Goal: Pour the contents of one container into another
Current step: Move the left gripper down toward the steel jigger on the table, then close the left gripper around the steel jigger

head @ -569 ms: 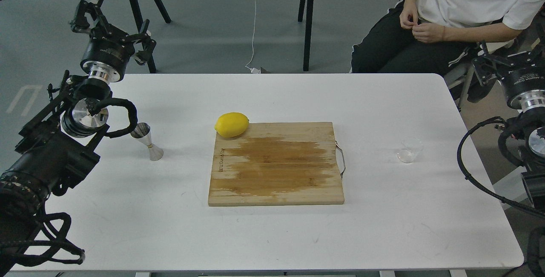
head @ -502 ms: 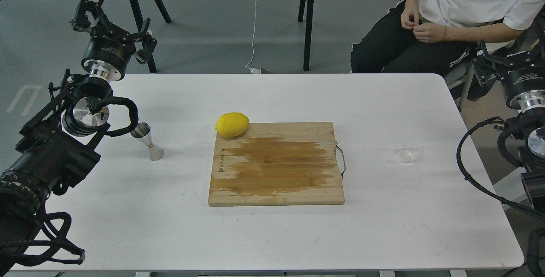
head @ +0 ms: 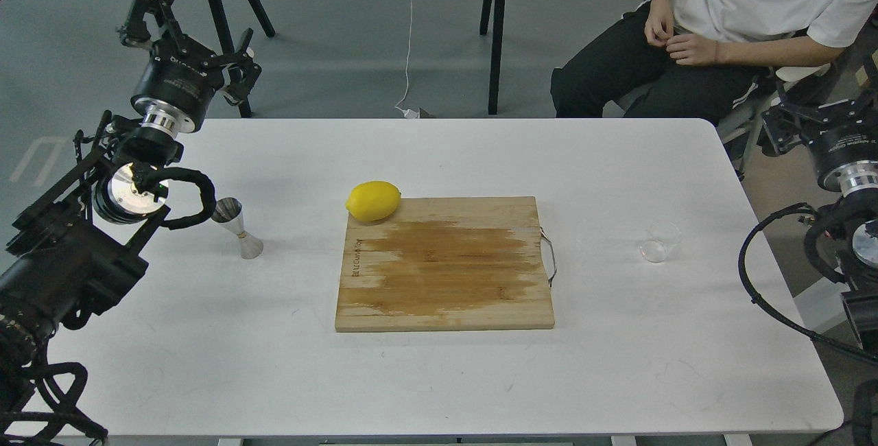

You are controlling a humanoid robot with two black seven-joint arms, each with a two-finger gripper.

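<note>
One faint, illegible cutting-board (head: 444, 264) stamp

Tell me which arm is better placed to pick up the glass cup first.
Probably the right. The glass cup stands near the table's right edge, beside the right gripper; the left gripper is across the table, near the jigger.

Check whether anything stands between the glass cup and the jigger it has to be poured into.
Yes. The cutting board lies flat on the table between the cup and the jigger, with a lemon at its far left corner. Both are low, so a lifted cup should clear them.
</note>
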